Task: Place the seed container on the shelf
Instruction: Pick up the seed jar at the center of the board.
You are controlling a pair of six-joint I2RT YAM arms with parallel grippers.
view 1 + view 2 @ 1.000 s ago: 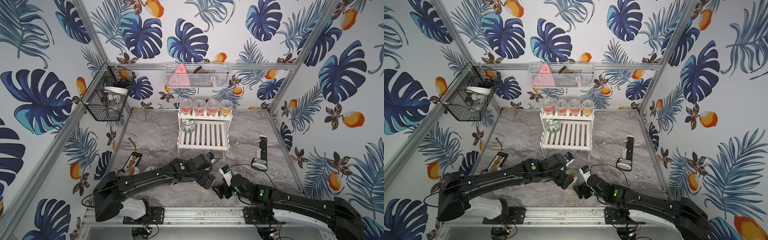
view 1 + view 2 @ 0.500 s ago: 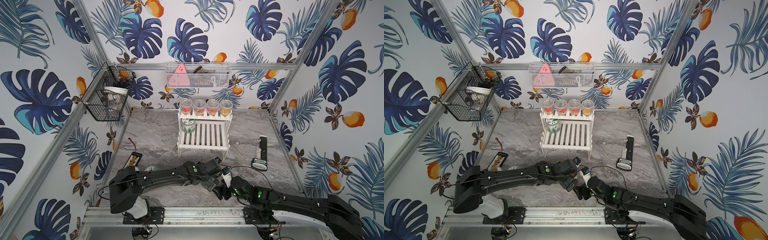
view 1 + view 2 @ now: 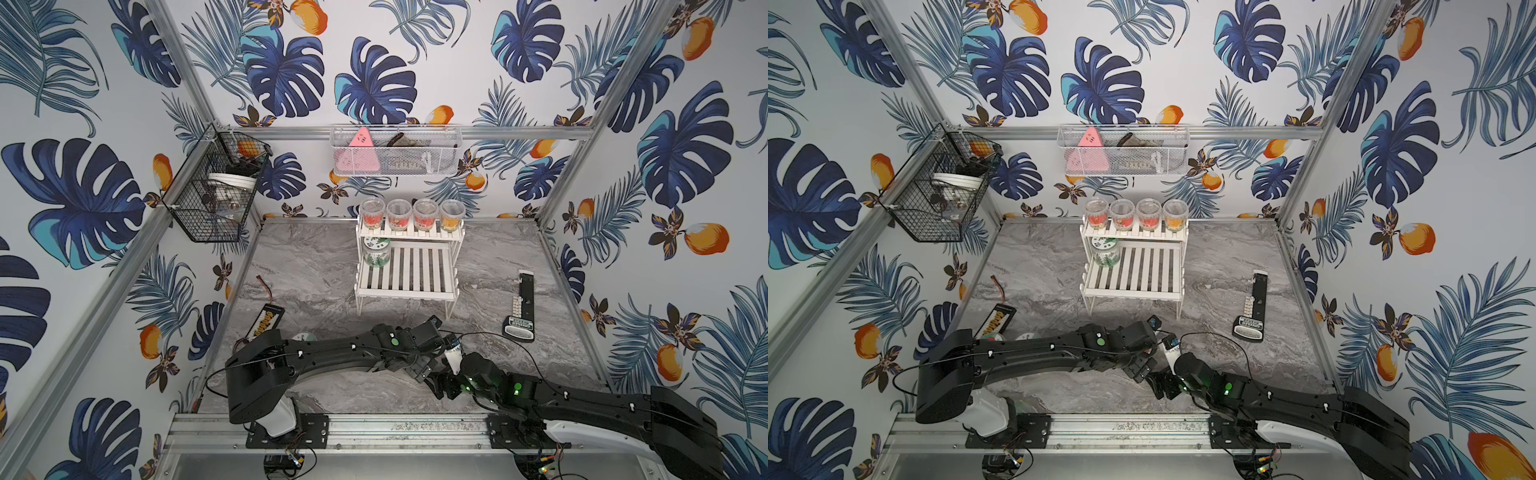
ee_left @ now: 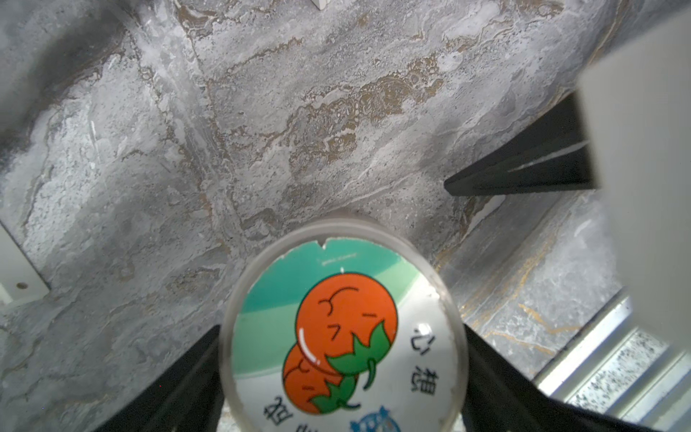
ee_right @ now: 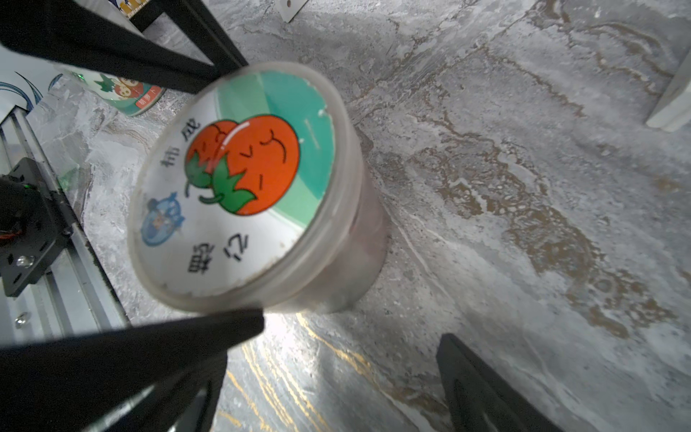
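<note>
At left, clasping from both sides: left gripper (image 4: pixel 341 325), fingers (image 4: pixel 179 381) pressed to seed container (image 5: pixel 336 269), upright at front of table (image 3: pixel 311 291), well short of shelf (image 3: pixel 405 274). Probably light, thin smooth plastic, squashy, slippery: better gripped gently on wall, under lid (image 5: pixel 239 175). At right, gaping, empty, just beside: right gripper (image 3: pixel 434 380).

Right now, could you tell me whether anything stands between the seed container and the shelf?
Nothing visible does. The seed container sits between the left gripper's jaws, and bare table lies toward the shelf. A green-labelled jar occupies only one end of its lower tier.
</note>
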